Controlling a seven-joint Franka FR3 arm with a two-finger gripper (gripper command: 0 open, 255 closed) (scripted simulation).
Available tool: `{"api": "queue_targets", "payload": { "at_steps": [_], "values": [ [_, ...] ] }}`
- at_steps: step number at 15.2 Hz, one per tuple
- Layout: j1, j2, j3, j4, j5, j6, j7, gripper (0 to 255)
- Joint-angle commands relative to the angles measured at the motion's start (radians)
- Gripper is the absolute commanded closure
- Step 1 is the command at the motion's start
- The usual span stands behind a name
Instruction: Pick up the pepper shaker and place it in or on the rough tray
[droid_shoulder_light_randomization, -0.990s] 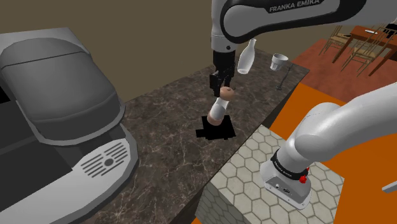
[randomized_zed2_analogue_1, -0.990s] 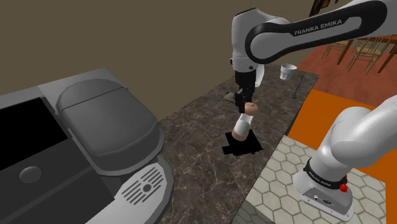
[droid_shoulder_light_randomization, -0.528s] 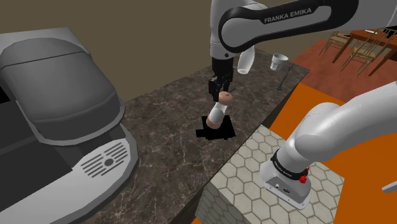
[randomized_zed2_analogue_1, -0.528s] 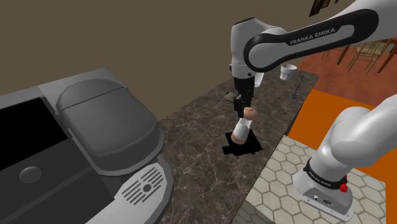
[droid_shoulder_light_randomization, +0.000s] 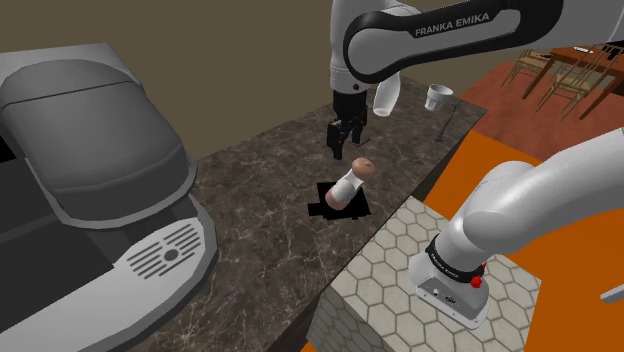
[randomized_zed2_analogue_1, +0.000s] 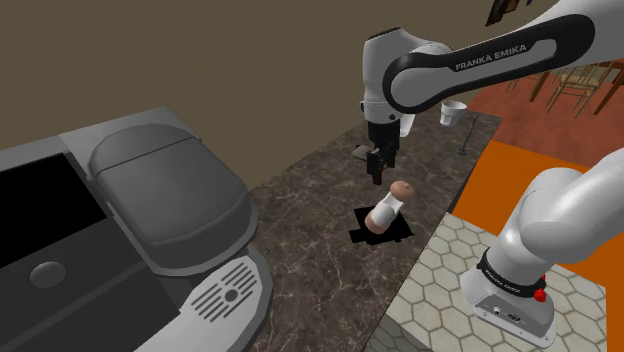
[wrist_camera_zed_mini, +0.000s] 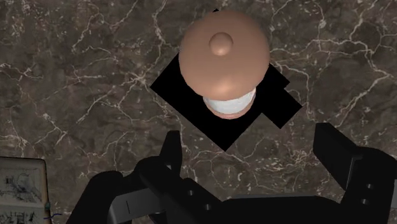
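Noting release: all-black two-finger gripper (droid_shoulder_light_randomization: 343, 148) has let go, standing open above the white, brown-capped pepper shaker (droid_shoulder_light_randomization: 350, 183), now leaning on the flat black tray (droid_shoulder_light_randomization: 358, 209) on my marbled bench (droid_shoulder_light_randomization: 260, 190). Placed, I judge.

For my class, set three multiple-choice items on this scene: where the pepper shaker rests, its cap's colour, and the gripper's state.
1. The pepper shaker rests on: A the black tray; B the grey machine; C the robot's stand.
2. Its cap is: A green; B brown; C blue.
3. The gripper is: A shut on the shaker; B open above it; C shut on a cup.
Key: A, its base sits on the tray; B, the wrist view shows a brown cap; B, the jaws stand apart, clear of the shaker.
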Motion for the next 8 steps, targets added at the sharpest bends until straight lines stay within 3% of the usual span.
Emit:
{"api": "queue_targets", "payload": {
  "at_steps": [1, 6, 8],
  "values": [
    [0.0, 0.0, 0.0, 0.0, 0.0, 0.0, 0.0, 0],
    [-0.003, 0.004, -0.005, 0.13, -0.006, -0.126, 0.002, 0],
    [-0.003, 0.004, -0.005, 0.13, -0.006, -0.126, 0.002, 0]
  ]
}}
